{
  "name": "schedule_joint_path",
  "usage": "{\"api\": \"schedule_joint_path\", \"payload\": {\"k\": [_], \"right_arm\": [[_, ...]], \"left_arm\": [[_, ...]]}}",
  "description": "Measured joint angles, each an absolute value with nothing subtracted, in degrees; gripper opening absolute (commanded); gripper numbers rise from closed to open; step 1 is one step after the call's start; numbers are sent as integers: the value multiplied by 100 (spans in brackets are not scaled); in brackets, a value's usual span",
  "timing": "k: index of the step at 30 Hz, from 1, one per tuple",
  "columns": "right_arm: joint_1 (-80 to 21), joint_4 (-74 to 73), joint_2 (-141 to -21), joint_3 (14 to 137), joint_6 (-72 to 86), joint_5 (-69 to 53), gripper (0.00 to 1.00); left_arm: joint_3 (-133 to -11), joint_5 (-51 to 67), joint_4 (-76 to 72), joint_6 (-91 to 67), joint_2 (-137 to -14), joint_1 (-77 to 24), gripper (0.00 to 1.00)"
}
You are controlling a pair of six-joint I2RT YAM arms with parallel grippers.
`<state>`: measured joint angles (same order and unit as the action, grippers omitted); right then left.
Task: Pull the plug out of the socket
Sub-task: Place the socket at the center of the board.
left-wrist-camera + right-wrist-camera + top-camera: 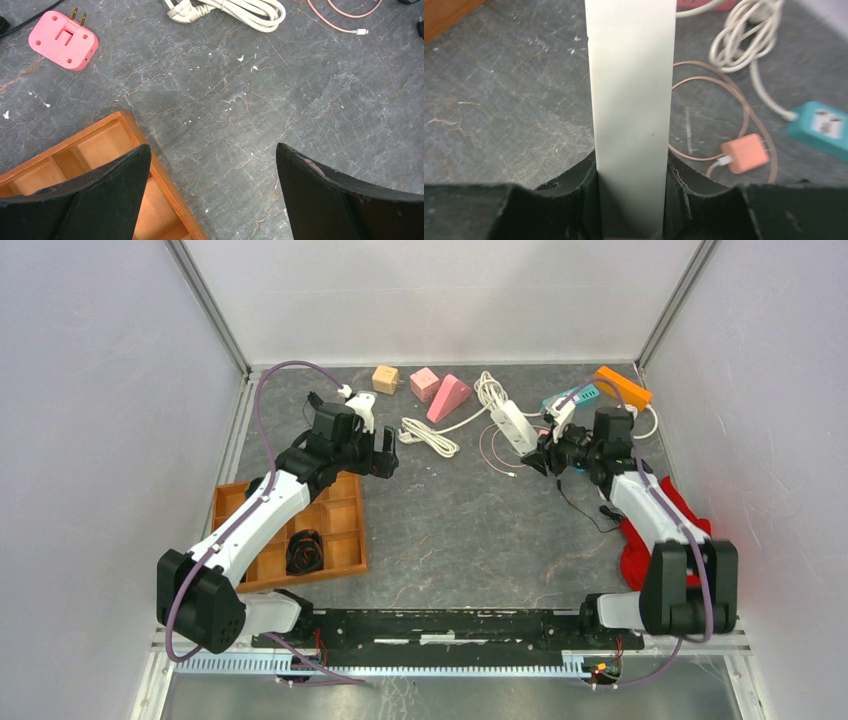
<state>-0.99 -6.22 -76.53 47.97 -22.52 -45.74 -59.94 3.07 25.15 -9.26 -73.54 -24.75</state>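
Wooden tray (361, 530) at left edge of table (450, 530), black cable coil (304, 551) inside. Tan cube (385, 379), pink block (424, 384), pink wedge (449, 398) along far edge; red cloth (634, 560) right edge.

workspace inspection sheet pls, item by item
surface: grey marbled table, pale specks
job's things: white strip between the right tool's fingers; whether anything is plugged in cannot be seen
clutter: tray, pink adapter, teal adapter, peach charger, red cloth
grippers: left tool open above the table by the tray corner; right tool shut on strip
cables: white cord coiled, pink cable loose, black coil in tray
surroundings: pale walls
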Motion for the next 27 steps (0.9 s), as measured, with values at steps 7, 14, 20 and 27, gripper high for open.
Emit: {"api": "schedule_joint_path", "payload": {"k": [7, 14, 20, 27], "right_arm": [[-99, -1184, -9155, 5144, -2235, -5006, 0], [-97, -1551, -9850, 5505, -2237, -5039, 2], [-84, -1922, -10401, 5887, -2294, -5033, 5], [-58, -2222, -10702, 6018, -2342, -4882, 22]], "left_arm": [[-5994, 305, 2526, -926, -7356, -2569, 100], [-5994, 298, 2526, -926, -7356, -2615, 100], [-5994, 285, 2528, -926, -7356, -2624, 100], [-5994, 207, 2530, -926, -7356, -2639, 100]]}}
